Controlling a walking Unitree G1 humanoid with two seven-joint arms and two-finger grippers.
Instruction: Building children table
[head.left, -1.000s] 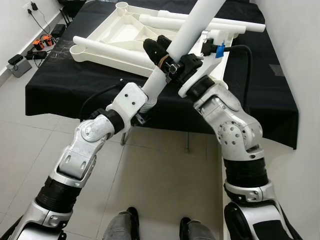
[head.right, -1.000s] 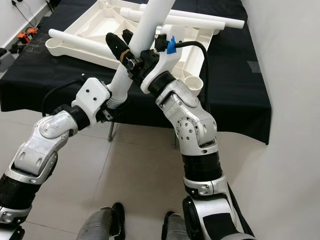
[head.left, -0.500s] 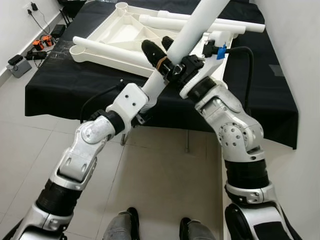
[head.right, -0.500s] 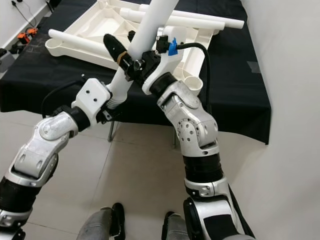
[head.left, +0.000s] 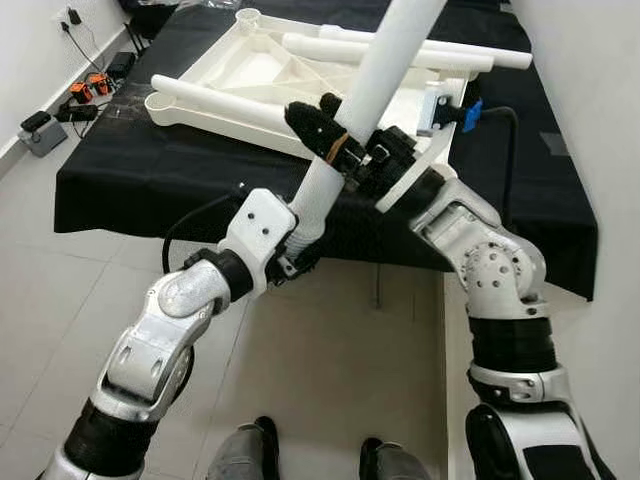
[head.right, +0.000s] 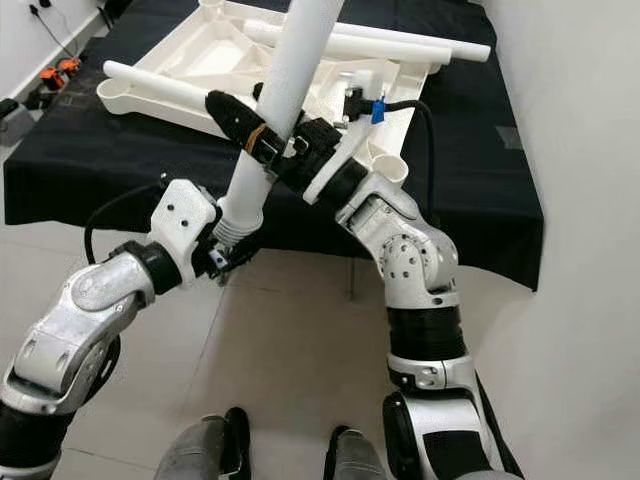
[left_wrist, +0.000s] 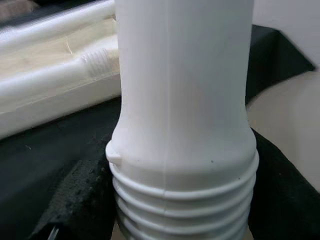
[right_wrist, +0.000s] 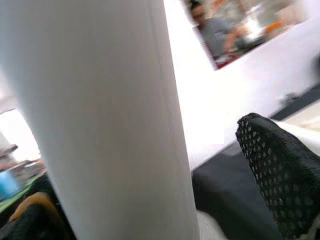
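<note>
white plastic threaded table leg (head.left: 372, 85): rigid, light, slick | left gripper (head.left: 300, 232) jaws pinch threaded end at 6 o'clock | right gripper (head.left: 345, 140) jaws stand open around mid-shaft

right gripper (head.left: 335, 120) moved toward 5 o'clock at white table leg (head.left: 365, 95) | right elbow dropped to 5 o'clock

Both head views look down from above onto the near edge of the black table (head.left: 120, 170). Each wrist view sits close against the white table leg (left_wrist: 182, 100), which all views share.

Smooth white plastic table leg (head.left: 385, 70)
</note>
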